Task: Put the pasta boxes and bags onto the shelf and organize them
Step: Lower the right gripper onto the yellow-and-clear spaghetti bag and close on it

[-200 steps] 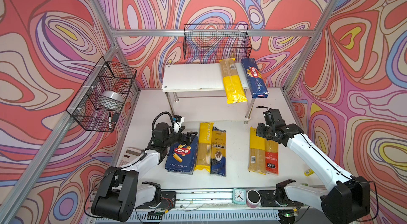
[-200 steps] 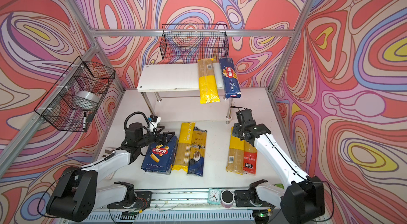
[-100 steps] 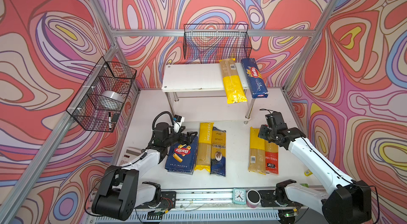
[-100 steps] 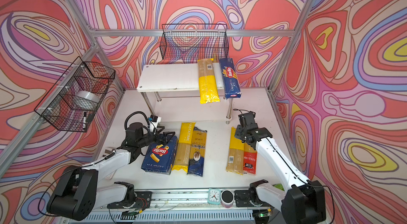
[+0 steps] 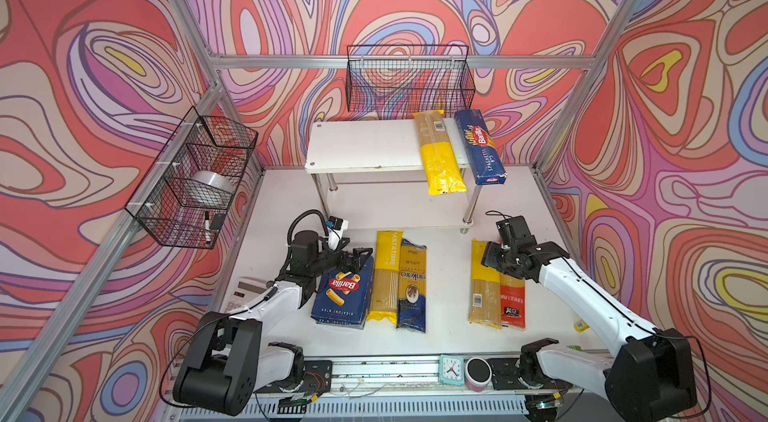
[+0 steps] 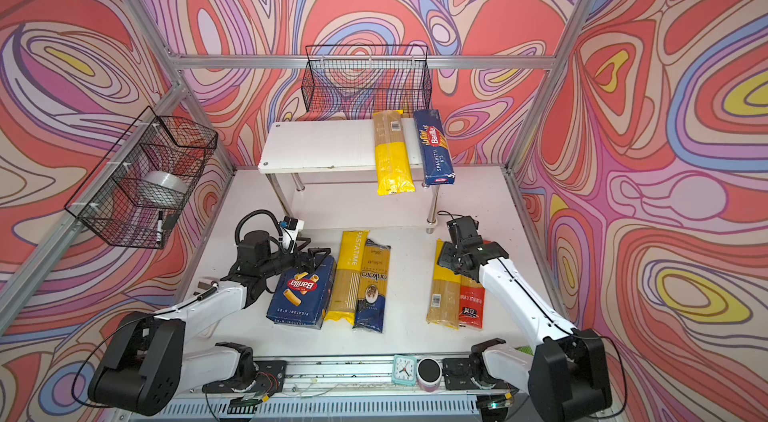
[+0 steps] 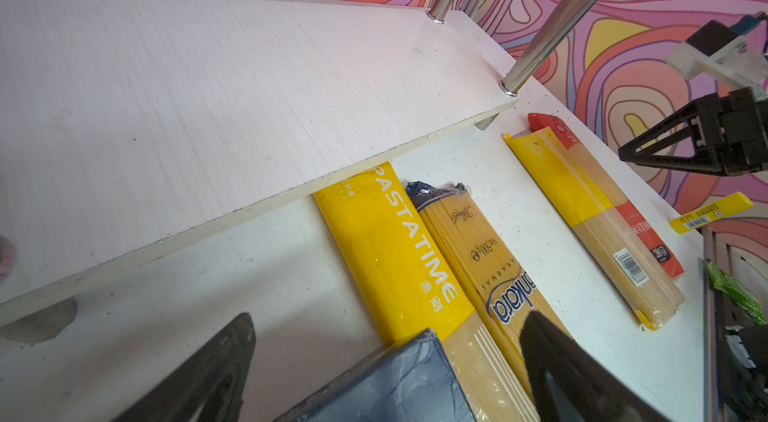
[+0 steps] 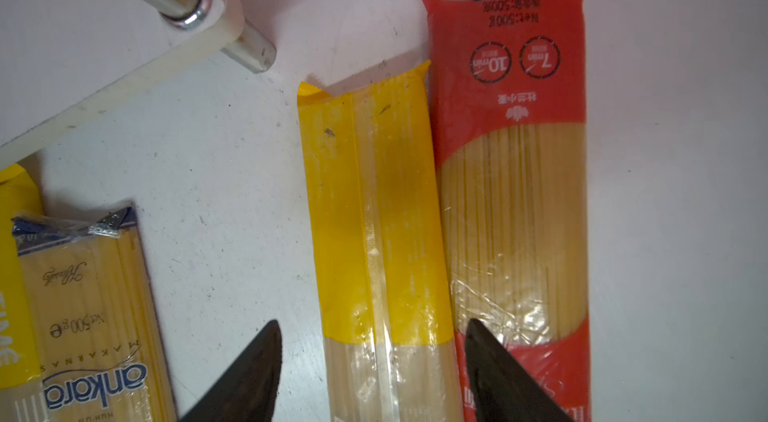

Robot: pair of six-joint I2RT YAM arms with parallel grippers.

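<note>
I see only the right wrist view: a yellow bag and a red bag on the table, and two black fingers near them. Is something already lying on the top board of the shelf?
Observer: Yes. A yellow bag and the Barilla spaghetti box lie side by side at the right end of the top board of the shelf.
Operator: Where is the left arm?
Observer: The left gripper is at the far end of the rigatoni box, with its fingers apart around a corner of it.
Operator: What lies next to that box?
Observer: The PASTATIME bag, right beside it, on the side toward your arm.
</note>
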